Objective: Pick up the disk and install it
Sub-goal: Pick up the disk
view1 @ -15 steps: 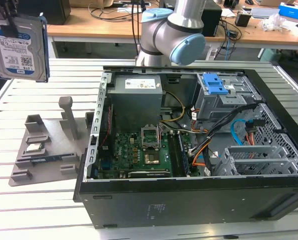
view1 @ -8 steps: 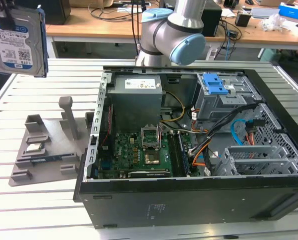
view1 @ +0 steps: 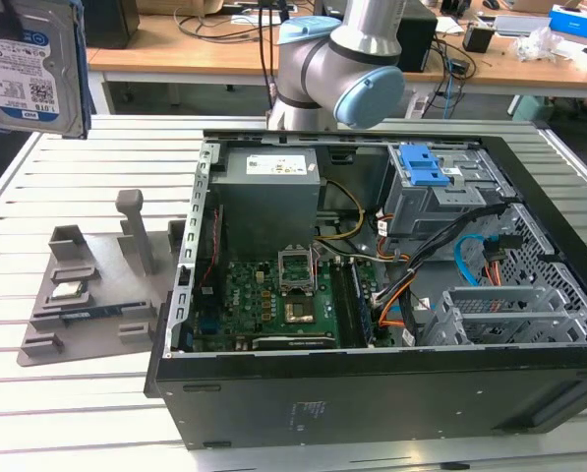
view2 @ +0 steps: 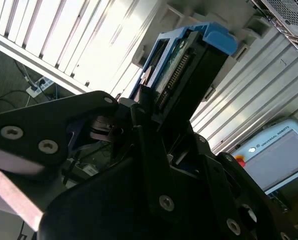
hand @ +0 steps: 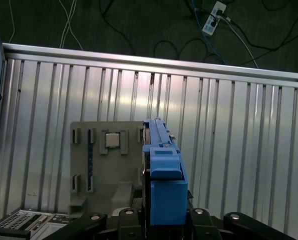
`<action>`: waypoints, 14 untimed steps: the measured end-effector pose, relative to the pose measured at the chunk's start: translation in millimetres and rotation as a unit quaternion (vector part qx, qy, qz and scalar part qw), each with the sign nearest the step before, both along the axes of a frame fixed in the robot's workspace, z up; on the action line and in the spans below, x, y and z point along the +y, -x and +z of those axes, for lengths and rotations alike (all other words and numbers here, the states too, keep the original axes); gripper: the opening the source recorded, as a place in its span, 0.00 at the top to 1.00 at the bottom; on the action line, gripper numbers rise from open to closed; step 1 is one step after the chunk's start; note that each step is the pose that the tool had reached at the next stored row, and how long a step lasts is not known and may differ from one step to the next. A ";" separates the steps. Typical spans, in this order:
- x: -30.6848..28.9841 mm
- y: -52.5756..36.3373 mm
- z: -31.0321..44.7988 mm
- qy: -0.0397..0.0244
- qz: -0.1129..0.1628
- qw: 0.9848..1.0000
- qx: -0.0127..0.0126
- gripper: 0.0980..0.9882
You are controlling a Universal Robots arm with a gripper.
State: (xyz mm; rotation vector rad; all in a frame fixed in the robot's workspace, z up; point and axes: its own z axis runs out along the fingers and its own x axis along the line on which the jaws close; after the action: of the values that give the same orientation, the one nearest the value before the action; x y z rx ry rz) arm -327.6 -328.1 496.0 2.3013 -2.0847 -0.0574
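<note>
The disk [view1: 28, 64] is running off the exterior view's top and left edges, with part of it lost to sight. The arm [view1: 340, 61] is being cropped by the same top edge. In the second wrist view, the gripper [view2: 168, 120] is covering the disk's lower end.

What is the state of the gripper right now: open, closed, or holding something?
Gripper: closed, holding the disk.
</note>
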 end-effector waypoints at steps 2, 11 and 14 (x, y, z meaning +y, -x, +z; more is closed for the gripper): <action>0.3 -0.1 3.9 0.000 0.000 1.000 0.000 0.70; 1.6 -1.0 26.8 0.000 0.000 1.000 0.001 0.70; 2.0 -1.2 33.4 0.000 0.000 1.000 0.001 0.70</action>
State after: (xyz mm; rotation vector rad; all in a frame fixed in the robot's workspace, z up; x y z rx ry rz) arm -326.4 -326.1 529.4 2.3000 -2.0834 -0.0603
